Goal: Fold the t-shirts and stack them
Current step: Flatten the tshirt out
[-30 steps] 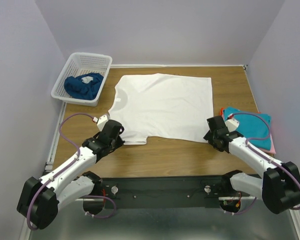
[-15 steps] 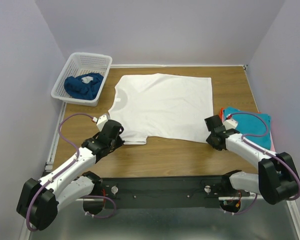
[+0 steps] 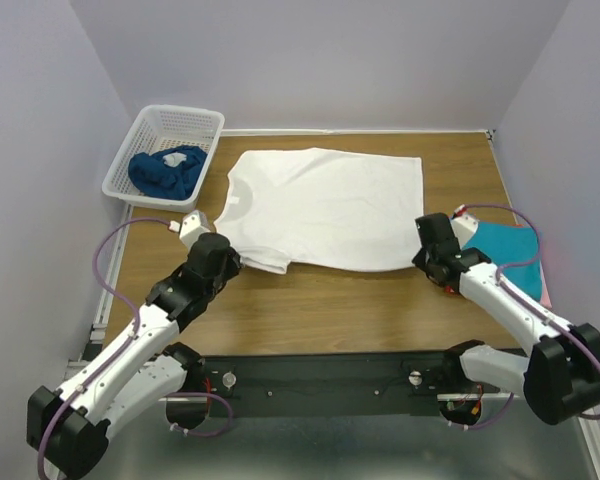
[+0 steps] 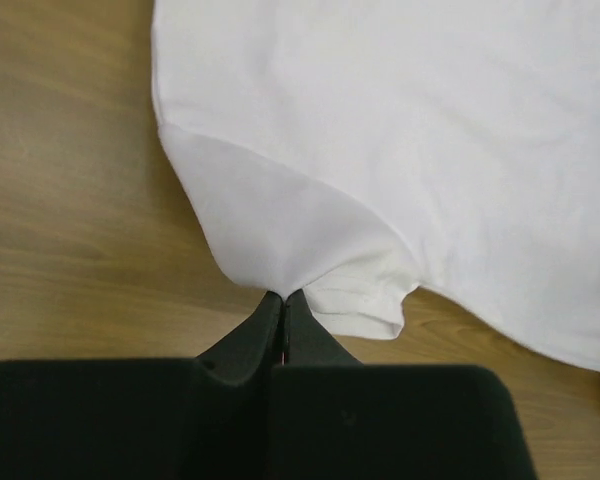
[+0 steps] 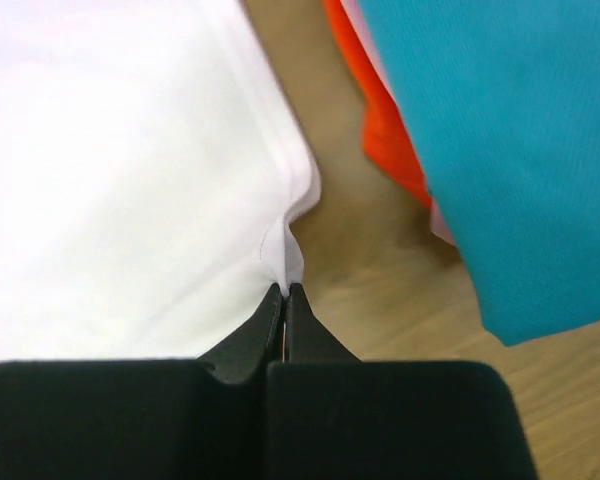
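The white t-shirt (image 3: 325,210) lies spread flat across the middle of the wooden worktop (image 3: 360,310), its neck toward the left. Near it, at the far left corner, a white basket (image 3: 165,125) holds a crumpled dark blue shirt (image 3: 167,170). The left claw (image 4: 283,296) is pinched fully shut on the white t-shirt by its near sleeve, drawing the cloth into a small peak, and the right claw (image 5: 285,290) is likewise closed tight on the shirt's near right hem corner. Just to the right of that corner lies a pile with a teal shirt (image 3: 505,250) on top, and a red-orange shirt (image 5: 380,110) and a sliver of pink shirt (image 5: 439,222) showing beneath it.
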`<state>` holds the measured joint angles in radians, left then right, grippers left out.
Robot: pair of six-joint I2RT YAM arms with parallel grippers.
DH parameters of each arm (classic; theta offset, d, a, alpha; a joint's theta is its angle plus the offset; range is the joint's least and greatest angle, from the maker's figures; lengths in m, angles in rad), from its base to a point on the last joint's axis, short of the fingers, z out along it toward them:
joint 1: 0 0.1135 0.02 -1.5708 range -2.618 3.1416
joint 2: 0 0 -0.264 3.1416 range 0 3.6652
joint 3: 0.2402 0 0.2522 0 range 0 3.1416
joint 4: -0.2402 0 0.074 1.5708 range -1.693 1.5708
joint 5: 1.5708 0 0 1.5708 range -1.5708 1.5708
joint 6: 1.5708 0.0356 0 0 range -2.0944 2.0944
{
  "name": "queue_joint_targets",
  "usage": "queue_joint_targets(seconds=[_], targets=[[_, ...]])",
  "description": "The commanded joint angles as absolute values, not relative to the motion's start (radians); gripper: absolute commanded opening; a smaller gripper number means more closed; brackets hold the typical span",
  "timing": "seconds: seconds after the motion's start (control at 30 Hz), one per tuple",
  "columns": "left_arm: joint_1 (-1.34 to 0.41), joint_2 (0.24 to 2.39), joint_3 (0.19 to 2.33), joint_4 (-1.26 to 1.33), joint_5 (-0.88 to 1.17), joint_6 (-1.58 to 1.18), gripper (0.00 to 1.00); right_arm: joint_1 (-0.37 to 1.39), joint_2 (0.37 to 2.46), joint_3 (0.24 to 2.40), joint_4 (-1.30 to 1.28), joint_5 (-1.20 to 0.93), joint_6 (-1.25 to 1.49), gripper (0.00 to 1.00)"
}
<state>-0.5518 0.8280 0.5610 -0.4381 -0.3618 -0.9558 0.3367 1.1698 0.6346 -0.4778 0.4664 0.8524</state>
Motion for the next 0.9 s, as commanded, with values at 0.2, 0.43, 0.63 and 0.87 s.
queue_joint_targets(seconds=[0.2,0.43,0.63,0.87], targets=[[-0.552,0.612,0.731,-0.097,-0.653,-0.662,0.0,0.334,0.97,0.925,-0.474,0.552,0.706,0.01],[-0.552,0.586,0.957,-0.089,-0.574,-0.526,0.0,0.334,0.856,1.103,-0.477,0.617,0.618,0.01],[-0.552,0.567,1.119,-0.005,-0.434,-0.411,0.0,0.334,0.822,1.3,-0.477,0.592,0.563,0.01],[-0.552,0.62,1.388,-0.012,-0.123,-0.308,0.0,0.334,0.781,1.483,-0.483,0.471,0.506,0.01]])
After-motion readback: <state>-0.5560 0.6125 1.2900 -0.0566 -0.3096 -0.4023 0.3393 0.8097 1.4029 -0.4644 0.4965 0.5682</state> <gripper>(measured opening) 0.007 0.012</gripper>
